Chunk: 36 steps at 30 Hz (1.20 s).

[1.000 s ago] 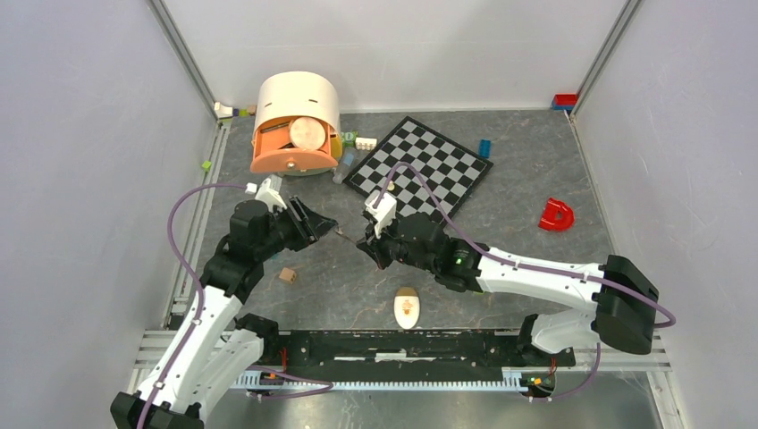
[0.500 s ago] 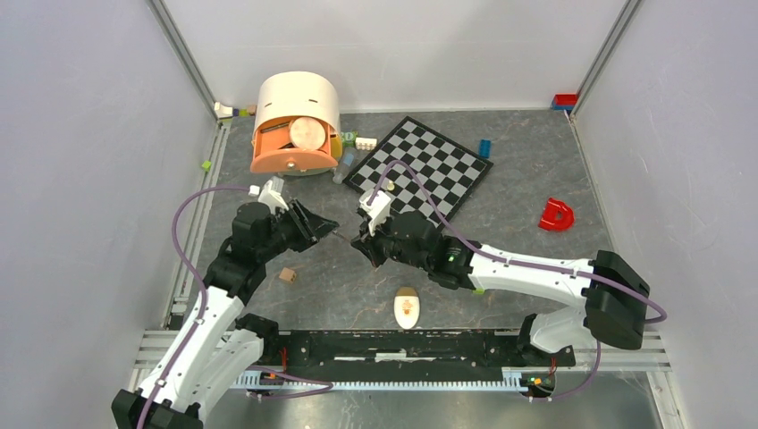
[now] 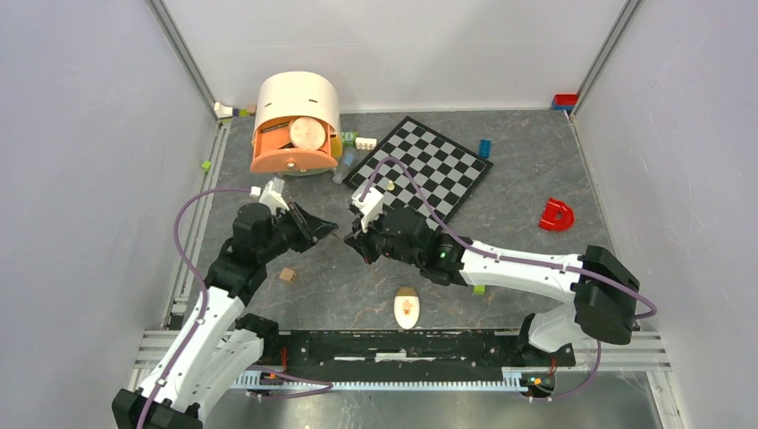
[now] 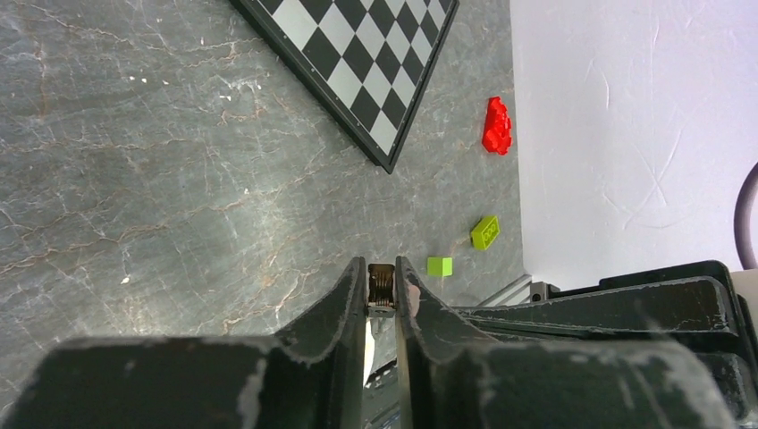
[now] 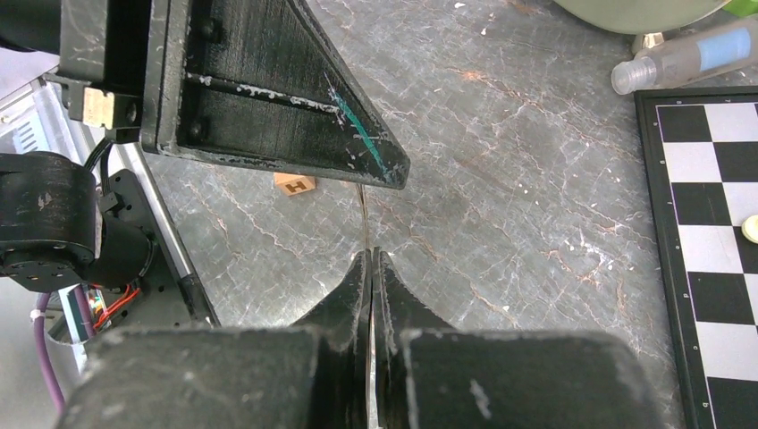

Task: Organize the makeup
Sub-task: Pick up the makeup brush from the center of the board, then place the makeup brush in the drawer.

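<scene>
Starting at the right fingers (image 5: 362,268): pressed tight together, pinching a thin stick (image 5: 364,214) of makeup. Brush or pencil? Cannot tell. Pointing straight up the right wrist frame and running in under the black wedge of the left fingers (image 4: 356,281). Over on the left wrist view, only a narrow slot between those, with the stick's ribbed end sitting right in it. Gripped or merely enclosed, cannot tell. All of this above the grey marbled counter (image 3: 527,179), dead centre of the overhead frame, both wrists nose to nose.

Moving outward now. Just below and left of the meeting point, a small brown cube (image 3: 287,275) stamped with an H. Lower centre, near the arm bases, a cream oval (image 3: 407,308) lying alone on the counter. Upper centre, a black-and-grey chessboard (image 3: 420,168) set at a slant, with a small pale disc (image 3: 390,185) on one of its squares. At the board's left corner, a clear bottle (image 5: 688,55) with a blue label, lying on its side. Upper left, a peach round holder (image 3: 295,121) with an orange front, and a round compact (image 3: 307,134) showing in its opening.

Right of centre, a red D-shaped toy (image 3: 557,215). Further out, a blue brick (image 3: 484,147) off the board's upper right edge. A green brick (image 4: 486,232) and a green cube (image 4: 439,265) near the wall in the left wrist view. And a red-and-blue brick (image 3: 564,100) in the upper right corner.
</scene>
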### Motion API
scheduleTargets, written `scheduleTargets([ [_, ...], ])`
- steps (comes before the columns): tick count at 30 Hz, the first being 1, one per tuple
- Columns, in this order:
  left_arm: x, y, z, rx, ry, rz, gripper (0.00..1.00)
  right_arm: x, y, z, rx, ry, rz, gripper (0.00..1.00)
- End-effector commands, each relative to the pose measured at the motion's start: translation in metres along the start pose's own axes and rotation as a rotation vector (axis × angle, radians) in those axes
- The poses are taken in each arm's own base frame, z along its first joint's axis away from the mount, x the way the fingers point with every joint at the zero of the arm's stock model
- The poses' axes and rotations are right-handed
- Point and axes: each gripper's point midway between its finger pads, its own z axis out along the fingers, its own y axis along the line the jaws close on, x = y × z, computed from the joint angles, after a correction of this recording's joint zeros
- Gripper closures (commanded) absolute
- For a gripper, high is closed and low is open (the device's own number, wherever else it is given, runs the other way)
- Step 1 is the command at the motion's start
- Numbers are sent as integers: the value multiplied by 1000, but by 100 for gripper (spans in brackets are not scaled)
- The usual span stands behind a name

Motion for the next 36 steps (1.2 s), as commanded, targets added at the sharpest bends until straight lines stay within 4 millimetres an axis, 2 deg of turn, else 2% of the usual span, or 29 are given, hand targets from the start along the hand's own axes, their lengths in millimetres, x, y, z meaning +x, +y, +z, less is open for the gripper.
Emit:
scheduleTargets([
  [1,-5,-13,-3,51,-20,-4,84,-30,7,3,-13,-79,12,100],
  [3,-6,-13,-3,48,-26,-5,89,-29,6,2,-10,-75,11,97],
  [7,-16,-14,-5,11,-50,9,90,-32,5,-6,-4,-81,12,77],
  [10,-36,-15,-10,-62,-102,57,91,-38,0,-20,17,-99,14,59],
  [12,-57,-18,-11,-110,-148,85,92,-38,-6,-33,40,-111,18,55],
  [15,-91,-34,-11,-123,-197,108,93,-33,-13,-53,70,-127,33,54],
  [19,-150,-48,-11,-123,-298,91,94,-13,-24,-71,111,-97,54,54],
  [23,-209,-49,-11,-118,-392,68,94,12,-36,-87,156,-69,91,53],
  [26,-250,-38,-11,-142,-443,55,94,26,-43,-98,184,-65,118,53],
  [29,-279,-24,-7,-145,-480,17,94,35,-47,-105,202,-59,136,53],
  [31,-292,-15,-2,-151,-490,-1,95,41,-50,-108,214,-48,140,53],
  [36,-305,13,9,-177,-513,-30,95,51,-55,-112,237,-29,141,53],
])
